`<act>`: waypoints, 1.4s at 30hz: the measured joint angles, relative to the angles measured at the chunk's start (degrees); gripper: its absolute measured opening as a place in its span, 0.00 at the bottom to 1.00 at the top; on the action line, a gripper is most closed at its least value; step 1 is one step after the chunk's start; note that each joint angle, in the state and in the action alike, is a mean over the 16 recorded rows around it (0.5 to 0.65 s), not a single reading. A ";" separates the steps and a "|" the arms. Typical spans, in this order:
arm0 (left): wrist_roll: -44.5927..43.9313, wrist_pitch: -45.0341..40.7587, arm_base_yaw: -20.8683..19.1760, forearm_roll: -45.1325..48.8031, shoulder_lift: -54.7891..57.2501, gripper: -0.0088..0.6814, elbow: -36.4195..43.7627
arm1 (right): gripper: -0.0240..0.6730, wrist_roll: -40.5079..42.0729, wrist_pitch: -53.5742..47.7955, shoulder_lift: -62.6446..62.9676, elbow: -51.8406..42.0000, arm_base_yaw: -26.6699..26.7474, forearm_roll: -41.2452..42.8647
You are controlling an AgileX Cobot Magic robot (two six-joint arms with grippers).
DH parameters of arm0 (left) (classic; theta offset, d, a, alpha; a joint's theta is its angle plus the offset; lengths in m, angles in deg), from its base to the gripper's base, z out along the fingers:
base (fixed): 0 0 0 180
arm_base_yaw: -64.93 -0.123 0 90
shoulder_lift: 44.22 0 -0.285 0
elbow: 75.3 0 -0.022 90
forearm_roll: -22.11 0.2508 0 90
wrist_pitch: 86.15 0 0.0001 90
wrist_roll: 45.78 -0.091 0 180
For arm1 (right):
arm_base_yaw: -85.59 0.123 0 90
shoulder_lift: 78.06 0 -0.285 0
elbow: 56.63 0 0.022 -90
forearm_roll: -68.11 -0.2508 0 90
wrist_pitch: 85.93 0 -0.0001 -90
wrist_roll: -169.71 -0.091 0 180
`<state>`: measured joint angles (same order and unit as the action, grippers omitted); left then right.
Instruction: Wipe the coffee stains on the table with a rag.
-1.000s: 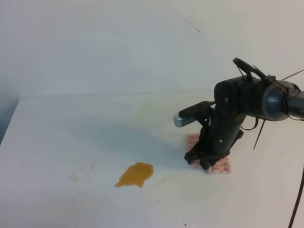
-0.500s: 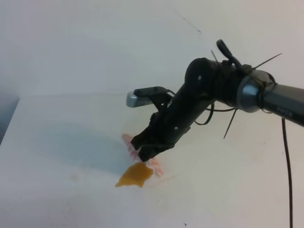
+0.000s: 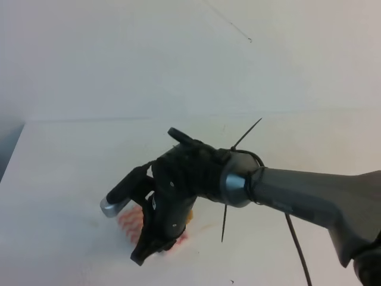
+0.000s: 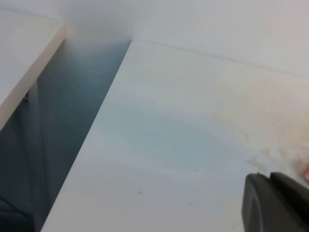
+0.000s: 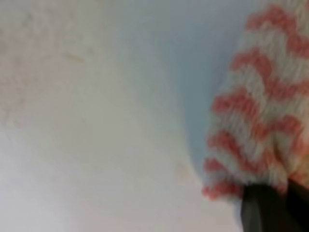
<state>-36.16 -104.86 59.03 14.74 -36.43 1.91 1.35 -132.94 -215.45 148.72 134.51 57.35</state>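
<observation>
A: Where's the rag [image 3: 132,225] rn?

B: On the table [image 3: 59,161], front-left of centre, under the right gripper [image 3: 156,243]. Pink-white zigzag sticks out to the left of the black fingers. Right wrist cam shows the cloth [image 5: 263,111] close up, w/ a dark fingertip [image 5: 263,215] at its lower edge.

A: So it's clamped on it?

B: Looks that way; fingers down on the cloth, pressing it to the surface. Jaws themselves are mostly hidden by the wrist, so that's a judgement, not 100%.

A: Coffee stains?

B: Only a small amber sliver [image 3: 189,215] visible, just right of the gripper, behind the arm. The rest could be under the rag or the arm; can't tell how much is left.

A: Progress?

B: Mid-wipe imo. Rag's on the spill area, some orange remains, plus faint tan smears on the table in the wrist view. Prob needs more passes.

A: Left gripper?

B: Only a dark corner [image 4: 275,203] in its own cam, low right. Can't tell open or closed. It's off to the side, not involved.
</observation>
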 joint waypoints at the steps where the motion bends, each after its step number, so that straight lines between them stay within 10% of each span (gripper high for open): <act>1: 0.00 0.00 0.00 0.00 0.00 0.01 0.00 | 0.07 -0.91 0.04 -0.43 0.04 0.28 1.08; 19: 0.00 0.00 0.00 0.00 0.00 0.01 0.00 | 0.07 -9.72 -5.27 -3.26 0.50 -11.91 2.53; 42: 0.00 0.00 0.00 0.00 0.00 0.01 0.00 | 0.13 0.37 -5.51 2.60 -4.91 -22.94 2.66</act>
<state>-36.16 -104.86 59.03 14.74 -36.43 1.91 1.72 -138.45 -212.85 143.81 111.57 60.02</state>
